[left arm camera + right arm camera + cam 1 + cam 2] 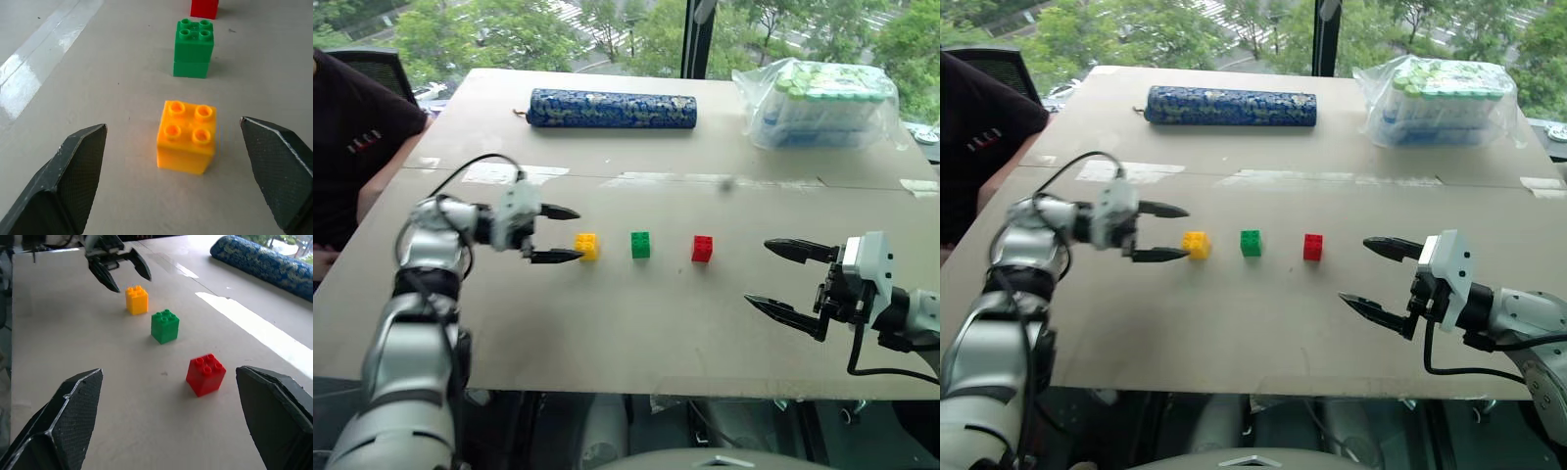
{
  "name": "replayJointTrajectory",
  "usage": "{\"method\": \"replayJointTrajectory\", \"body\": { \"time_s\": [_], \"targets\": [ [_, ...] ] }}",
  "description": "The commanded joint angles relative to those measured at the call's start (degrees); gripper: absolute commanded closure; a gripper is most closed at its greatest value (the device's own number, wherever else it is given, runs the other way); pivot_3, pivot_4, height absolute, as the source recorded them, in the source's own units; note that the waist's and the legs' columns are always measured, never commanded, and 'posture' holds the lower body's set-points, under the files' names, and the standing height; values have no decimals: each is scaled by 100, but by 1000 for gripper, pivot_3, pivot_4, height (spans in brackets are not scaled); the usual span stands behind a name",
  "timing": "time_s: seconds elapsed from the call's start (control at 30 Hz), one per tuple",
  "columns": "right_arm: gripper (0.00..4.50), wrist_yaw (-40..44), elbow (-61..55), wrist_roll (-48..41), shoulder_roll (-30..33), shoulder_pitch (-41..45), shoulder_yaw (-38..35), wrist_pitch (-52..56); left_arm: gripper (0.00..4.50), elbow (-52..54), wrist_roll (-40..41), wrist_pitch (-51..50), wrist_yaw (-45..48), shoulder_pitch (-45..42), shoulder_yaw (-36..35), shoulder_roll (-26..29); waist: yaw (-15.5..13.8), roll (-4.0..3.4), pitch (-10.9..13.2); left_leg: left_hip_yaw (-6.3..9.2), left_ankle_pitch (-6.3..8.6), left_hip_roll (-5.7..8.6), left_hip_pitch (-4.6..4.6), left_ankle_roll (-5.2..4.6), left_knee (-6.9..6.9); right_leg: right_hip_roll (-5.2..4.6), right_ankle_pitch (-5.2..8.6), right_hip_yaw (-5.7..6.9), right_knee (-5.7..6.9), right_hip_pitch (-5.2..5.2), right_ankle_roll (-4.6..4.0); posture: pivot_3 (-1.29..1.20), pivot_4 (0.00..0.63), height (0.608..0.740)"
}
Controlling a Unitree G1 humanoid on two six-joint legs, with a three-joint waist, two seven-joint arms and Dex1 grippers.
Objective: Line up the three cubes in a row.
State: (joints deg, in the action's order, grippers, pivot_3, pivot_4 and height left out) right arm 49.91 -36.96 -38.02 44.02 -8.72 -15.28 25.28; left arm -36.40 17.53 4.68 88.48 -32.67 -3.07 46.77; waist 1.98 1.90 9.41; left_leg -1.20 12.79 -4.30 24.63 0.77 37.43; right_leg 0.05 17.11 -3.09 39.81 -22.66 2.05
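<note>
Three studded cubes stand in a line across the middle of the table (636, 343): yellow (587, 246), green (640, 245) and red (702, 249), each apart from the others. My left gripper (556, 234) is open just left of the yellow cube (187, 137), its fingertips (564, 257) close to the cube but not touching it. To the right of the red cube (206, 375), my right gripper (773, 275) hangs open with nothing in it.
A long blue patterned roll (611, 109) lies at the back of the table. A clear bag of bottles (822, 103) sits at the back right. A person in a dark shirt (352, 147) is at the left edge. Tape strips (509, 174) cross the tabletop.
</note>
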Motion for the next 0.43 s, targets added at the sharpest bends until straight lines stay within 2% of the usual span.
{"method": "replayJointTrajectory", "body": {
  "time_s": [0.03,0.13,0.2,0.3,0.43],
  "targets": [
    [0,141,84,43,-41,-318,-420,-288,64,2680,869,-1591,-1087,1733,-934,145,9,-1,-1,1,0,0,0,0,0,-5,0,3,-1,2,1,0,150,740],
    [0,96,372,194,-147,-628,-689,-482,64,4405,1245,-2389,-2502,3249,-1748,-394,12,0,-2,-1,1,-4,-13,-1,0,-23,-1,-4,-6,18,3,0,150,740],
    [0,60,528,295,-242,-928,-921,-586,64,5257,1298,-2675,-3297,4021,-2051,-838,-60,2,-1,1,1,2,-29,-2,5,-26,-1,3,-2,36,3,0,150,740],
    [0,129,668,403,-344,-1458,-1187,-674,64,6014,1311,-2761,-3926,4884,-2235,-1367,-156,5,-4,-9,1,4,-105,-1,2,-23,14,1,-10,109,-4,0,150,740],
    [0,218,939,469,-423,-1751,-1225,-762,64,6510,1306,-2689,-4204,5560,-2105,-1755,-158,-4,-29,-17,1,6,-109,-2,1,-18,28,-18,-10,114,-1,0,150,740]
  ]
}}
